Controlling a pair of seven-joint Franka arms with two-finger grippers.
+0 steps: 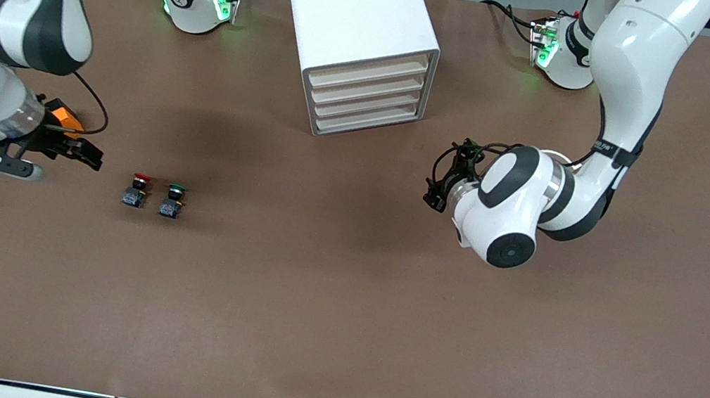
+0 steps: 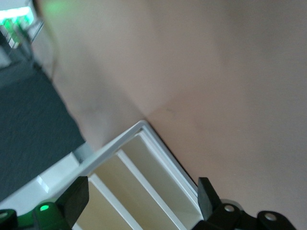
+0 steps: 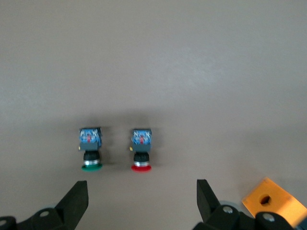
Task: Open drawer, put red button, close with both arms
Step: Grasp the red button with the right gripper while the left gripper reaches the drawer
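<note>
Broadly, brown table (image 1: 333, 338) with two white arms based along its edge farthest from the front camera. Left arm (image 1: 619, 84) bends down toward the middle; right arm (image 1: 4, 29) reaches out high over its own end of the table.

White drawer cabinet (image 1: 363, 36) stands between the two bases, set at an angle, four drawer fronts (image 1: 368, 94) all flush (none pulled out).

Left gripper (image 1: 437, 182) hangs over bare table near the cabinet's front, toward the left arm's end. Left wrist view: fingers (image 2: 207, 194) spread wide, nothing between them, the cabinet's corner (image 2: 144, 127) ahead of them.

Right gripper (image 1: 53, 150) high over the table at the right arm's end, jaws apart and empty; right wrist view shows both fingers (image 3: 207, 194) wide, framing the two buttons.

Orange cube (image 1: 65, 116) lies on the table below the right gripper, partly hidden by it (hole in one face shows in the right wrist view (image 3: 273, 201)).

Red button (image 1: 136, 189) sits on the table, well below the right gripper, well apart from the cabinet and nearer the front camera than it. Lying on its side, cap pointing away from the front camera.

Green button (image 1: 172, 199) just beside the red one, not touching, same pose, on the side toward the left arm's end.
</note>
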